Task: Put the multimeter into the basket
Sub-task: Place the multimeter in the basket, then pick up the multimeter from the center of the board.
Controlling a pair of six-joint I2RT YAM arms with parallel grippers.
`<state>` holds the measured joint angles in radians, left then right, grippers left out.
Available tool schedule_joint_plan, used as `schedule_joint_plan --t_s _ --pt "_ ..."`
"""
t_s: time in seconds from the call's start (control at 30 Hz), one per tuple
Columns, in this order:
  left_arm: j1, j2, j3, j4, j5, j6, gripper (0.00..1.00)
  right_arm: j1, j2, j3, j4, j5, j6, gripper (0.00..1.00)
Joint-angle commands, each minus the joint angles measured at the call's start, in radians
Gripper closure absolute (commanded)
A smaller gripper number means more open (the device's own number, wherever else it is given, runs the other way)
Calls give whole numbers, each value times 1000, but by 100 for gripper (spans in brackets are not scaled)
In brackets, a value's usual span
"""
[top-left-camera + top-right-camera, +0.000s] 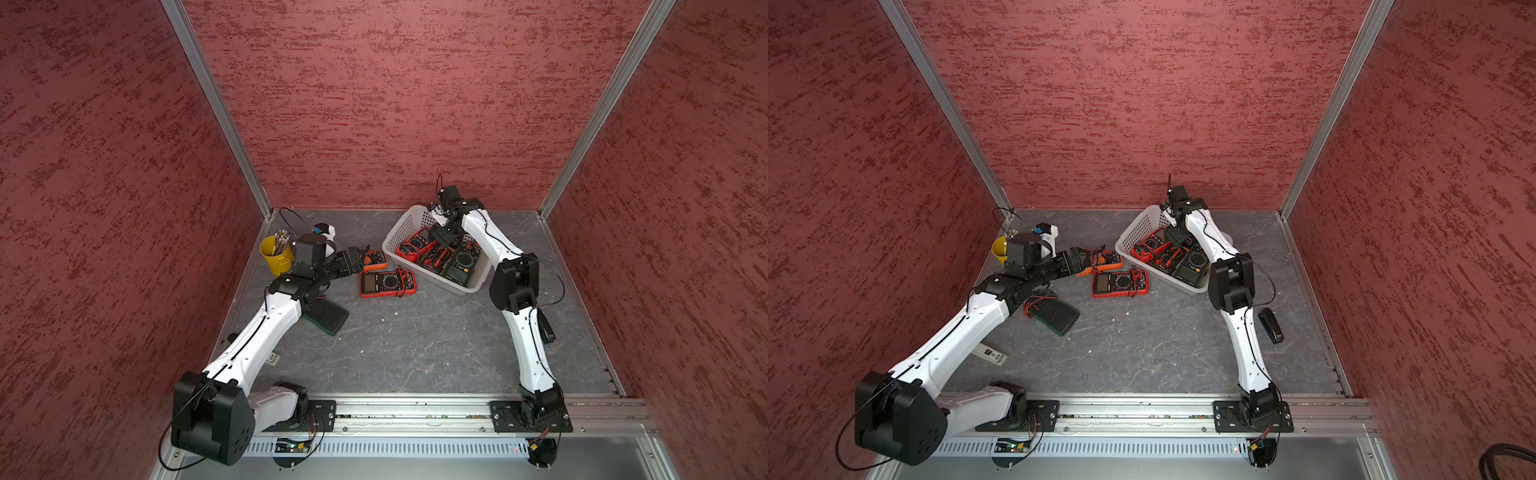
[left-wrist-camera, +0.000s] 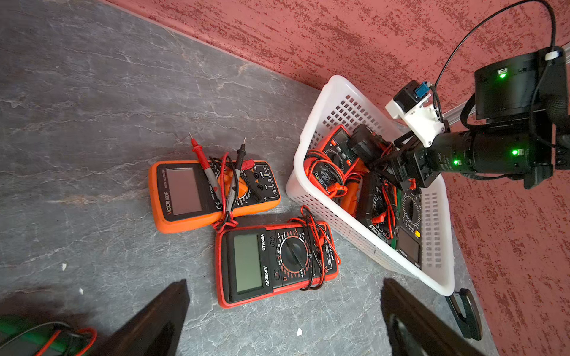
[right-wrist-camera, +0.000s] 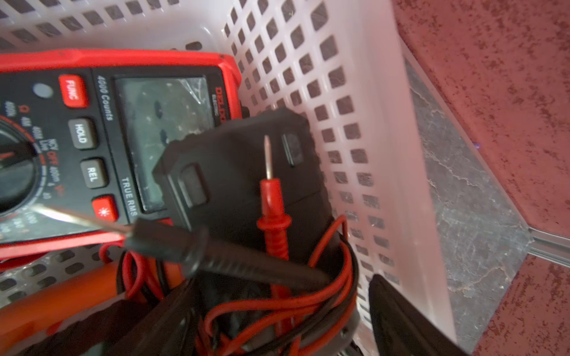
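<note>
The white perforated basket (image 1: 400, 227) (image 1: 1133, 227) (image 2: 311, 129) (image 3: 354, 77) stands at the back right and holds several multimeters. My right gripper (image 1: 444, 239) (image 1: 1177, 237) (image 3: 277, 317) reaches down inside it. Its jaws stand open on either side of a black multimeter (image 3: 234, 172) wrapped in red and black leads, which lies on a red one (image 3: 108, 138). On the table lie an orange multimeter (image 1: 375, 259) (image 2: 212, 194) and a red multimeter (image 1: 387, 282) (image 2: 274, 265). My left gripper (image 1: 357, 255) (image 1: 1081, 257) (image 2: 283, 283) hovers open beside them, holding nothing.
A green-edged multimeter (image 1: 328, 318) (image 1: 1057, 316) lies partly under my left arm. A yellow cup (image 1: 274, 255) with pens stands at the back left. A black stapler-like object (image 1: 1271, 326) lies right of my right arm. Red walls close in three sides.
</note>
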<state>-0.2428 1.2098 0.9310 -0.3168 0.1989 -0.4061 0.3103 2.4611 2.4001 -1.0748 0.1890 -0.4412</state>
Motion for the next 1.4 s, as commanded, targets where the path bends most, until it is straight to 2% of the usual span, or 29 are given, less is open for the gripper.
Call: schedule_joint_plan --t_s 0.0,0.13,0.2,0.33,0.47,0.63,0.87,1.17,1.37 --pt "8 25 40 -20 41 64 0 -2 -40 30 -31 -8 18 12" --pt "11 85 125 -115 82 227 0 0 -87 30 -50 -35 40 10" --pt "13 136 191 -202 85 312 0 0 -120 30 -64 -69 59 1" --pt "6 236 294 -345 127 512 0 2 -196 23 -82 -146 108 1" --pt "-18 277 319 -404 113 701 0 7 -284 -27 -70 -173 171 1" --pt "-79 295 298 -375 39 908 0 7 -449 -199 37 -168 291 1" --pt "-104 373 324 -379 60 1016 0 6 -724 -489 185 -124 496 1" --pt "-103 612 519 -545 113 1107 0 6 -1180 -944 352 -60 668 1" --pt "-107 702 568 -552 90 1121 0 7 -1356 -1046 284 -43 695 1"
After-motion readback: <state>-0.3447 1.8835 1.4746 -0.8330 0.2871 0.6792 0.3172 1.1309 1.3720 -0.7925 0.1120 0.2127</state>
